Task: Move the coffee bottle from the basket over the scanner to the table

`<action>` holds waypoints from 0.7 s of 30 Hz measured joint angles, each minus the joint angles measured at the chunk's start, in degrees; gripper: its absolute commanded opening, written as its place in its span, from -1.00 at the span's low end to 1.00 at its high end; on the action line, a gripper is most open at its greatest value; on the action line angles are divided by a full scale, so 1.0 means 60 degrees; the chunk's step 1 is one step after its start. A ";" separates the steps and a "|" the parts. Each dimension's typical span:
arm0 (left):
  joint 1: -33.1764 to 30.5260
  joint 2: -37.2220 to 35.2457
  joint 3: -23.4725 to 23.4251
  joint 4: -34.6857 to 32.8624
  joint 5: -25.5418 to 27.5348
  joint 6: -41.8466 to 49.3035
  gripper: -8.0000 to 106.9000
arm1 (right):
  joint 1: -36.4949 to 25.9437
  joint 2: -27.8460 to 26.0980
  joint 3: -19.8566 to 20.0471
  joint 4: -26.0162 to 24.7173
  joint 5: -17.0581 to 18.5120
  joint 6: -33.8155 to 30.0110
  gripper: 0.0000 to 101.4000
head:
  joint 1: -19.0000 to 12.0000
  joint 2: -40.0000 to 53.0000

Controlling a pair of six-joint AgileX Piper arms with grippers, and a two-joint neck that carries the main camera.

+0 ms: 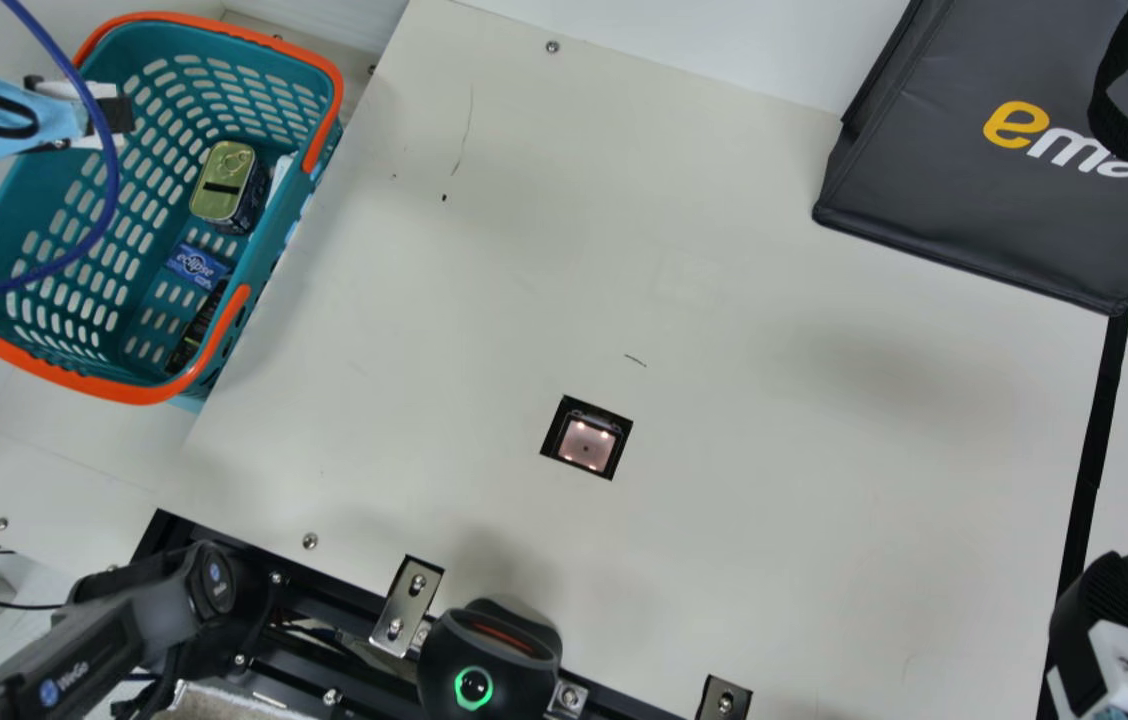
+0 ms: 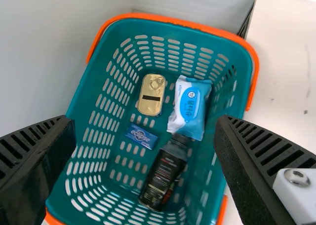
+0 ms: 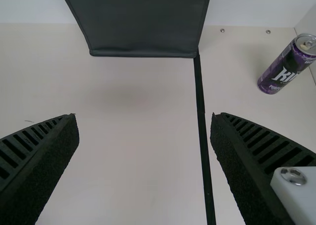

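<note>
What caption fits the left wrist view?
Open black gripper above a teal plastic basket holding a dark coffee bottle and oblong golden tin.

The basket [image 2: 79, 178] is smooth plastic with a soft sheen. In it lie a tin [image 2: 151, 95] with a shiny metal lid, a glossy, crinkled film packet [image 2: 189, 105] and the smooth coffee bottle [image 2: 160, 180], plastic or glass, I can't tell. The worktop [image 1: 744, 420] is smooth and matt, the shopping bag [image 1: 964, 220] matt fabric with a woven strap [image 1: 1114, 120], the drink can [image 3: 284, 69] glossy metal.
</note>
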 measured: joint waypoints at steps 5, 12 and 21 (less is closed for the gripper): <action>0.0051 0.0904 -0.0094 -0.0118 -0.0365 0.0932 0.71 | 0.0000 0.0000 0.0000 0.0000 0.0002 0.0000 0.87 | 0.0000 0.0015; -0.0034 0.2169 -0.0275 -0.0021 -0.0813 0.1304 0.71 | 0.0000 0.0000 0.0000 0.0000 0.0002 0.0000 0.87 | 0.0000 0.0000; -0.0103 0.3867 -0.0641 0.0164 -0.1076 0.1327 0.71 | 0.0000 0.0000 0.0000 0.0000 0.0002 0.0000 0.87 | 0.0000 0.0015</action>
